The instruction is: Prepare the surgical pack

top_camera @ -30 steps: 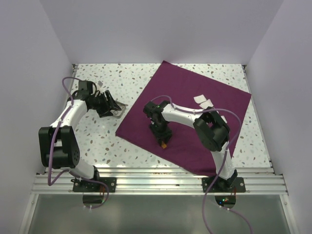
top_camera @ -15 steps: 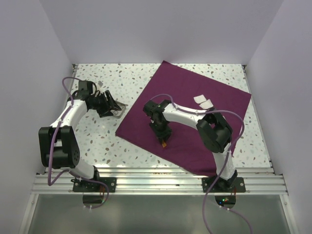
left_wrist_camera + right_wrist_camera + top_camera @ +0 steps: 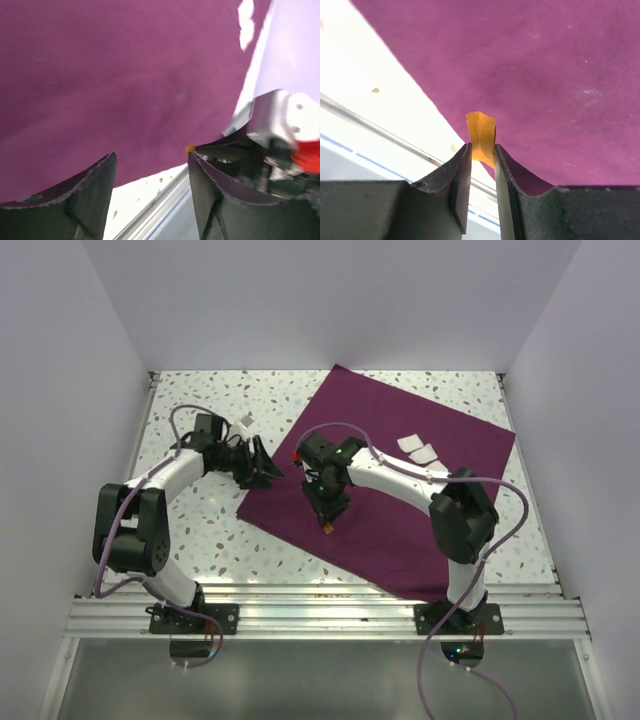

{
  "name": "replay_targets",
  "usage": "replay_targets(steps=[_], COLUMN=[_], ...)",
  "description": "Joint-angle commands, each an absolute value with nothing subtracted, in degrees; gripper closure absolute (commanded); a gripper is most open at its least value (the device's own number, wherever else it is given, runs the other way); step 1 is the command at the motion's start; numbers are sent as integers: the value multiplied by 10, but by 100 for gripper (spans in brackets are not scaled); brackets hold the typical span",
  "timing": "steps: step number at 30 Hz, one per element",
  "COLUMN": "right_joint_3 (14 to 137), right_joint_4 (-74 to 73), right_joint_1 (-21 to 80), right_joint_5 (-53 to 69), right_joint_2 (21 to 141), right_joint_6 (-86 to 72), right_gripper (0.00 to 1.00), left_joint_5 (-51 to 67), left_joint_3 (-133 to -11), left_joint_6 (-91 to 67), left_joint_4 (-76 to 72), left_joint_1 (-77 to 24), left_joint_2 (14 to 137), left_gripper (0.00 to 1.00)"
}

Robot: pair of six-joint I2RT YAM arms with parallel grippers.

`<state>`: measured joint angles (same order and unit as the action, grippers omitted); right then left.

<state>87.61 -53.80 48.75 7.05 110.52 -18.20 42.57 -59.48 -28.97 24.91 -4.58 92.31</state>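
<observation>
The plum-purple cloth [image 3: 400,490] lies spread flat as a large square sheet, turned like a diamond. Three white gauze pieces [image 3: 418,448] lie on its far right part. My right gripper [image 3: 331,519] hangs over the cloth's near-left part, shut on a small orange strip [image 3: 481,136] that sticks out past its fingertips [image 3: 465,160]. My left gripper [image 3: 264,472] is at the cloth's left corner, open and empty [image 3: 150,172], its jaws wide apart, facing the cloth [image 3: 125,75]. The orange strip [image 3: 190,149] also shows in the left wrist view. No metal tray or instruments show.
The speckled white table [image 3: 200,530] is walled at the back and on both sides. An aluminium rail [image 3: 320,600] runs along the near edge by the arm bases. The right arm [image 3: 400,475] stretches low across the cloth.
My left gripper has swung right from the bare table to the cloth's left corner. The right gripper has shifted slightly up and left, still holding the orange strip.
</observation>
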Motion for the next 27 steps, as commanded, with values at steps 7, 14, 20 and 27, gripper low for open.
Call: replay_targets(steps=[7, 14, 20, 27], right_joint_3=[894, 903, 904, 902], right_joint_4=[-505, -498, -495, -489], right_joint_1=[488, 488, 487, 488], right_joint_5=[120, 132, 133, 129], right_joint_2=[1027, 1029, 1026, 1023], right_joint_6=[-153, -149, -151, -157], right_gripper=[70, 70, 70, 70], left_joint_5=[632, 654, 658, 681], left_joint_3=[-518, -519, -520, -528], left_joint_6=[-367, -369, -378, -381], left_joint_4=[87, 76, 71, 68], left_joint_1=[-127, -135, -155, -166], left_joint_2=[946, 954, 968, 983], left_gripper=[46, 46, 51, 57])
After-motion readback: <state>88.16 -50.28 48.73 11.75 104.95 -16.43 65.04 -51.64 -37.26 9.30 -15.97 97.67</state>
